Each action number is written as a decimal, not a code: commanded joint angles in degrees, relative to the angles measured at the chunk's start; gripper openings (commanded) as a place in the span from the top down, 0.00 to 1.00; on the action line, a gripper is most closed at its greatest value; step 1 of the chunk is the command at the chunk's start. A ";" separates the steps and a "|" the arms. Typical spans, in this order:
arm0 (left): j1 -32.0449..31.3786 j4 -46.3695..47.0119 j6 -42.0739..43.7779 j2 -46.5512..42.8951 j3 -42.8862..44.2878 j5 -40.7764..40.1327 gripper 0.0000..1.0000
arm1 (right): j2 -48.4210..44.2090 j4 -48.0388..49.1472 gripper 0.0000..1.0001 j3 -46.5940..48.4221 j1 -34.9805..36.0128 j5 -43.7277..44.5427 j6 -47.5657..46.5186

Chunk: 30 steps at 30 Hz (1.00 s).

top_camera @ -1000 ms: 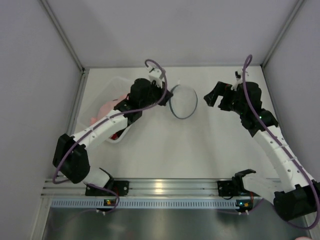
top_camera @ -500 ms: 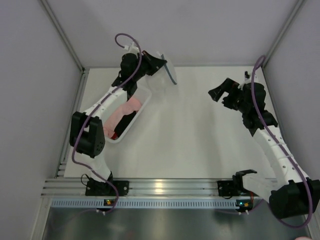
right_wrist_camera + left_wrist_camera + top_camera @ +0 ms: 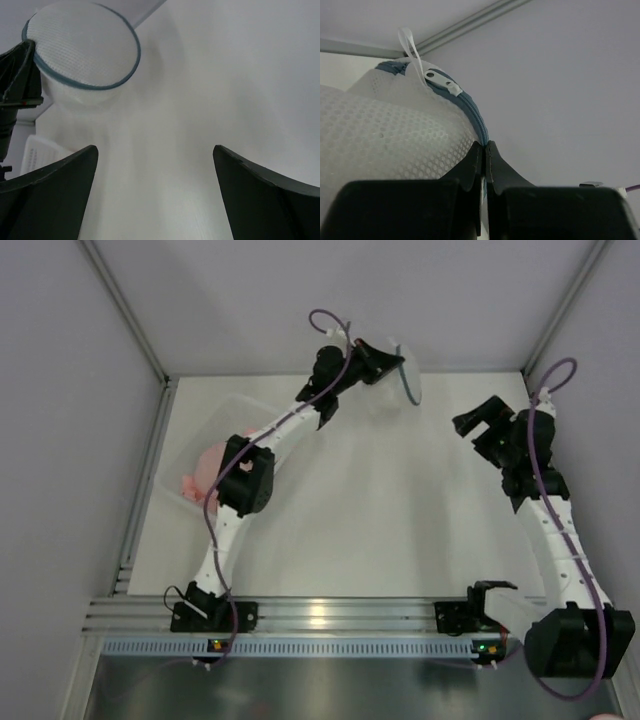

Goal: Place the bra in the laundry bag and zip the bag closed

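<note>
two fingers of the left gripper (image 3: 484, 148) are pinched tight on the blue zip rim of the laundry bag (image 3: 395, 145), just below the white zipper pull (image 3: 440, 80), so the round mesh pouch hangs lifted off the table near the back wall, its face turned toward the other arm. the right gripper (image 3: 478, 420) stands wide and empty, well apart from the bag, probably placed to work the opening or the pull while the rim is held steady. the bra i cannot pick out; whether it sits inside the mesh is unclear. the clear bin (image 3: 200, 425) holding a pink cloth (image 3: 205, 468) lies at the left, out of the way
</note>
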 commanded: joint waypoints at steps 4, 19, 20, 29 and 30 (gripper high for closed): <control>-7.22 15.88 -10.76 15.82 20.49 -5.53 1.00 | -5.80 -6.76 0.01 2.37 -12.28 2.47 -5.35; -7.57 20.37 -11.66 21.64 6.13 -7.14 0.90 | -2.90 -5.98 0.01 2.73 -14.14 -2.09 -9.84; -7.49 20.28 -10.61 20.51 5.33 -4.69 0.78 | -2.90 -5.98 0.01 2.73 -14.14 -2.28 -10.10; -5.64 15.82 0.88 5.67 -2.41 4.47 0.02 | -2.11 -6.15 0.01 8.25 -14.14 -5.53 -12.83; -4.86 14.84 1.87 3.99 -2.84 5.17 0.02 | -2.11 -6.24 0.01 9.74 -14.14 -6.05 -12.83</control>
